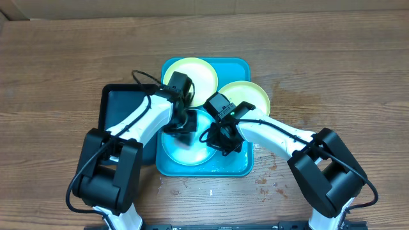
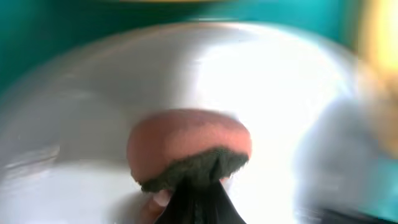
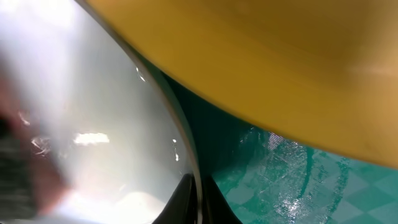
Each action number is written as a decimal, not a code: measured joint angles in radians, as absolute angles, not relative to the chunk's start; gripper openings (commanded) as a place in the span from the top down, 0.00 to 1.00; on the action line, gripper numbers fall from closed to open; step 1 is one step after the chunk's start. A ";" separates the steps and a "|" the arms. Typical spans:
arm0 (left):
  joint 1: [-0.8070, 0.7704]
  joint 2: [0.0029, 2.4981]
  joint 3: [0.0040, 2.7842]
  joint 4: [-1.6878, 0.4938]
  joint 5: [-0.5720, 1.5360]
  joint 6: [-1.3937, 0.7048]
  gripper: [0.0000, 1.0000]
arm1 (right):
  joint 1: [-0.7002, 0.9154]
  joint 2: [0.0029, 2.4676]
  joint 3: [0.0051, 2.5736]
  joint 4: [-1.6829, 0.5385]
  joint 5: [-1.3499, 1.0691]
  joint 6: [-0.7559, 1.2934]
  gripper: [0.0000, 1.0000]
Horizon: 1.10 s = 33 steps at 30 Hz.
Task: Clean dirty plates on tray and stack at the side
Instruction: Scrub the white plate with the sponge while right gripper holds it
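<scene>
Pinched in your left fingers (image 2: 193,208) is a rounded salmon-pink sponge with a dark green scouring layer (image 2: 189,140). It appears to rest against the pale centre of the round light blue plastic plate (image 1: 192,156), which lies directly below those fingers. Your right fingers (image 3: 183,202) straddle that plate's rim on the side toward the right arm and look clamped on it, steadying it. By my reading, the wiping stroke should run across the centre, toward and away from the right fingers, not off the free edge. Blur hides whether any smear is on it.

The light blue plate lies inside the large turquoise plastic tray (image 1: 239,167). Beyond both sets of fingers lie a round yellow-green plastic plate (image 1: 195,71) and a second yellow-green plate (image 1: 249,94), which overhangs the tray's rim. Outward of the left fingers, a black rectangular tray (image 1: 118,105) sits on the wooden counter (image 1: 332,57).
</scene>
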<state>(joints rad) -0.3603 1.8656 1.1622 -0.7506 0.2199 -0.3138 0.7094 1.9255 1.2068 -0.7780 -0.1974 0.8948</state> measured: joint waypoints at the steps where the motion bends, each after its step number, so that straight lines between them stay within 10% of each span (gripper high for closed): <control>1: -0.368 1.867 1.162 -0.736 0.281 -0.309 0.96 | 0.709 1.925 1.207 -0.778 -0.197 0.895 0.96; 11: -0.412 1.875 1.161 -0.737 0.480 -0.285 0.96 | 0.709 1.925 1.208 -0.778 -0.197 0.894 0.96; 24: -0.410 1.872 1.171 -1.023 -0.174 -0.466 0.96 | 0.709 1.925 1.208 -0.775 -0.194 0.893 0.96; 33: -0.397 1.864 1.273 -1.129 -0.204 -0.480 0.96 | 0.710 1.925 1.210 -0.778 -0.194 0.892 0.96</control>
<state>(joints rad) -0.3969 1.8645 1.2728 -1.1286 -0.2043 -0.4797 0.7097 1.9255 1.2098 -0.7776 -0.1944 0.8925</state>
